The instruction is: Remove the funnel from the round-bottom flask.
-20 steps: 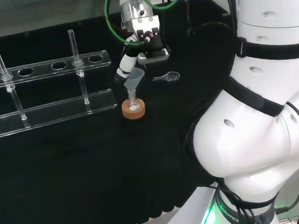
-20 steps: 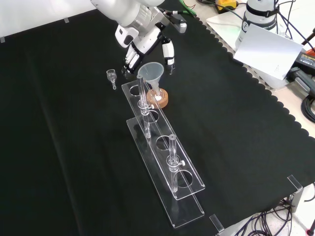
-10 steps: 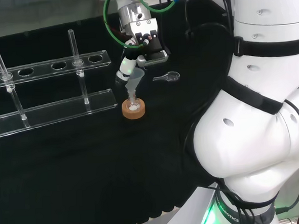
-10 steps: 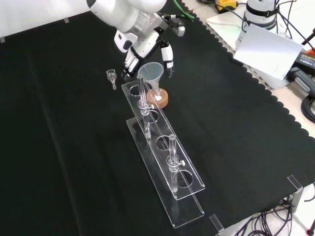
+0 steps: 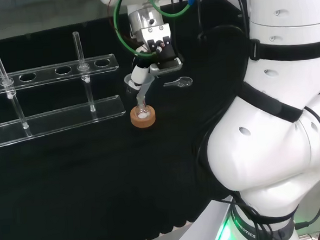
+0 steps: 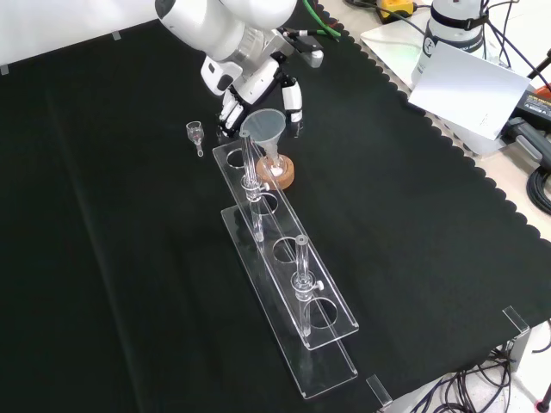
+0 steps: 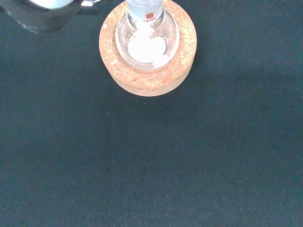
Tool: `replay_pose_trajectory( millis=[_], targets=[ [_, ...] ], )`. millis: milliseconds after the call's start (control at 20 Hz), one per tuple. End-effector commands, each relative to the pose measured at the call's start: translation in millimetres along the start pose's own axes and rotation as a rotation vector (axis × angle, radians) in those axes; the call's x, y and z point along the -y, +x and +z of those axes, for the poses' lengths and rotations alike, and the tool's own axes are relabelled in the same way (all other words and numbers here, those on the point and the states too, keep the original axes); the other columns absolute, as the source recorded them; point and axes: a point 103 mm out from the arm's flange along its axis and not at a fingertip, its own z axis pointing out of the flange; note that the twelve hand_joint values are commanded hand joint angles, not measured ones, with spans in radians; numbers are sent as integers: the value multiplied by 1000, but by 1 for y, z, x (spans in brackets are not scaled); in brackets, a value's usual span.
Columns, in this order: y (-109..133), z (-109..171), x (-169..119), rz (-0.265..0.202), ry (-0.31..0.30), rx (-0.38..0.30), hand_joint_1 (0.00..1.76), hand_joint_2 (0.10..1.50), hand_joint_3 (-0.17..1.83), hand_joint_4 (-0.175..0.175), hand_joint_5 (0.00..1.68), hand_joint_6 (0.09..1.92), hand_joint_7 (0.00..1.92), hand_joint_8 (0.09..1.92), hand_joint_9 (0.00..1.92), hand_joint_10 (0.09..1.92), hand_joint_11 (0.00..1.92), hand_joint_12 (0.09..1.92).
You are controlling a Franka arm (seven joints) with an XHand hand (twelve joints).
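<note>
Funnel (image 6: pixel 263 126) seated in flask (image 7: pixel 146 35) on cork ring (image 7: pixel 147 75); hand (image 6: pixel 258 86) fingers astride the cone, seemingly closing for a lift.

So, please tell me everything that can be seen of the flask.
The flask is small, round-bottomed and of clear glass, standing upright in a cork ring on the black cloth. White powder lies at its bottom. A clear funnel sits in its neck, stem down. The robot hand is at the funnel's rim, above the flask; whether it touches the flask cannot be told.
</note>
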Motion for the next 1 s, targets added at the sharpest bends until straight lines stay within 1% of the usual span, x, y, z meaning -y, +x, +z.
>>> replay_pose_trajectory(
  millis=[50, 100, 200, 300, 400, 600, 750, 950, 1000],
  targets=[
    [0, 3, -1, 2, 0, 15, 411, 779, 67, -91, 183, 87, 7, 725, 422, 743, 465, 1397],
    [0, 3, -1, 3, -2, 16, 418, 782, 67, -92, 189, 87, 16, 739, 439, 735, 471, 1394],
    [-2, 3, 1, 9, -37, 25, 444, 794, 72, -95, 223, 87, 64, 758, 502, 694, 487, 1382],
    [-2, 1, 4, 16, -80, 34, 488, 816, 84, -93, 307, 87, 197, 749, 606, 634, 513, 1362],
    [-2, -1, 6, 21, -121, 60, 530, 838, 102, -89, 403, 87, 313, 734, 707, 581, 557, 1331],
    [-3, -7, 13, 22, -175, 76, 603, 863, 153, -75, 590, 100, 503, 687, 871, 490, 685, 1246],
    [-3, -13, 18, 23, -162, 78, 629, 857, 191, -67, 658, 156, 581, 652, 937, 434, 725, 1223],
    [-5, -29, 32, 32, -113, 84, 634, 853, 202, -66, 667, 172, 594, 644, 953, 421, 711, 1215],
    [-6, -34, 38, 35, -110, 82, 634, 852, 203, -67, 664, 173, 592, 643, 954, 420, 706, 1214]
  ],
)
